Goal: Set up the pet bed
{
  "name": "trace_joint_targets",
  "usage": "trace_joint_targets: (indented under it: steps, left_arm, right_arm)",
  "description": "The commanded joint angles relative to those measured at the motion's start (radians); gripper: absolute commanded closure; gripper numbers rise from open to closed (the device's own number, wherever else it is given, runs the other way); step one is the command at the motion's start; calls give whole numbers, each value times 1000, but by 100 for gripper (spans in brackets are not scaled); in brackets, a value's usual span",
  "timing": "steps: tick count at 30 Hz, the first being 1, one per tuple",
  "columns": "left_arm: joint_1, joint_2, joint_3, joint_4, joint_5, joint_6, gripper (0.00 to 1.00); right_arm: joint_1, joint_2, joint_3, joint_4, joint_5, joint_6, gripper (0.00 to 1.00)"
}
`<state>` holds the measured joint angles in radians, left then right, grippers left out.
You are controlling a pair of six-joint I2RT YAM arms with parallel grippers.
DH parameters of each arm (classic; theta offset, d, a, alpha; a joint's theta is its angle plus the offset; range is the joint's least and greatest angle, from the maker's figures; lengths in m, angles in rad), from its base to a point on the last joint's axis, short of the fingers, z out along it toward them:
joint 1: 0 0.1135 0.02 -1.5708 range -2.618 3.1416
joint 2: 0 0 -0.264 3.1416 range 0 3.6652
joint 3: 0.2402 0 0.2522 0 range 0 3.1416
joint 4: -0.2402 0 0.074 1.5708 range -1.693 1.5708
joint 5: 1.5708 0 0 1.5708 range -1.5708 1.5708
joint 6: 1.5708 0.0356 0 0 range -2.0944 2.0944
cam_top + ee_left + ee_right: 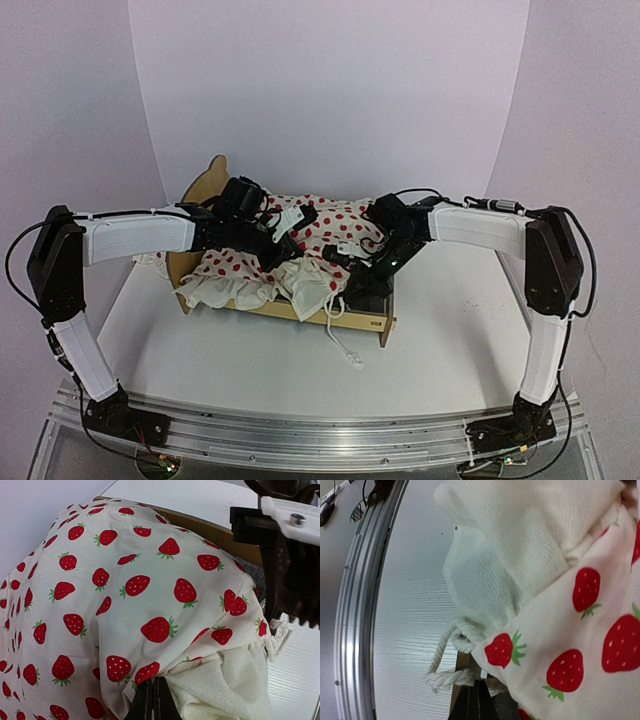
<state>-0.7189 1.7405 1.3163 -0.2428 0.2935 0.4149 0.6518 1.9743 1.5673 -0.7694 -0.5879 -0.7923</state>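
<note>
Top external, worktop (250, 370): pet bed (365, 322) stands centred, frame assembled.
My left end effector (151, 692): fingers together, pinching the strawberry blanket (125, 580).
My right end effector (477, 692): together on the white cord at the blanket's corner.
Headboard (205, 182): upright, far left.
Left to do: spread the bunched bedding flat, I judge.

No text, label, brand, number or sign can be read in any of the three views; the only print is the red strawberry pattern on the white blanket (125, 645), and it carries no letters.
</note>
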Motion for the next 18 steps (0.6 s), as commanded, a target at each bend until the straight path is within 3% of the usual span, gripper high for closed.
trace_joint_targets:
  steps: [1,18]
  left_arm:
    - [9,-11,9,28,-1,2,100]
    - [9,-30,-17,50,-3,10,100]
  right_arm:
    - [-12,43,15,-109,-125,225,100]
    - [-69,128,25,-151,-46,548,100]
